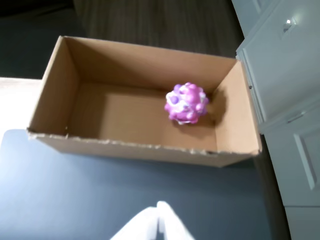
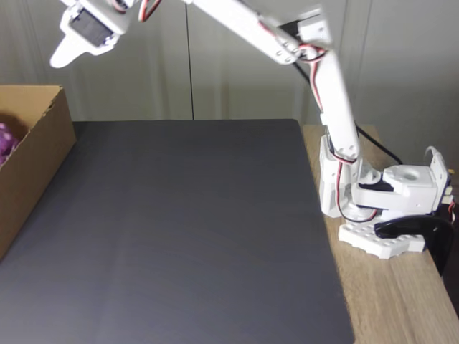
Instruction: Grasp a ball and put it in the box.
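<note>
1 box [image 1: 145, 145], open top, holds 1 ball [image 1: 186, 103] on its floor near the right end wall in the wrist view. End effector [image 1: 159, 220] closed and empty, raised above the dark mat [image 2: 186, 229] on the desk [image 2: 401, 301].
</note>
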Robot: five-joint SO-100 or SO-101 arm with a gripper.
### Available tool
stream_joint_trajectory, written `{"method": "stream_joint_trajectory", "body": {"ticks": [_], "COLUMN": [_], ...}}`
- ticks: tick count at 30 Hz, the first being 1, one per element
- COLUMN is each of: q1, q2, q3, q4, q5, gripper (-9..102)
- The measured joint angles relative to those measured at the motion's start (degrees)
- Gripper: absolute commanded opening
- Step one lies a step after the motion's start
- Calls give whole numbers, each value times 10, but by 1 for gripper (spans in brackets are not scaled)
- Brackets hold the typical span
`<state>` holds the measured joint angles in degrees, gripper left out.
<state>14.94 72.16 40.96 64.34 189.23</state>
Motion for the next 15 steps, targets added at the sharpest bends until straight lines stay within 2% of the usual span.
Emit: {"method": "stream_joint_trajectory", "body": {"ticks": [15], "q1": [-19], "q2": [367], "q3": [594], "q4": [-229], "q5": [0], "gripper": [0]}}
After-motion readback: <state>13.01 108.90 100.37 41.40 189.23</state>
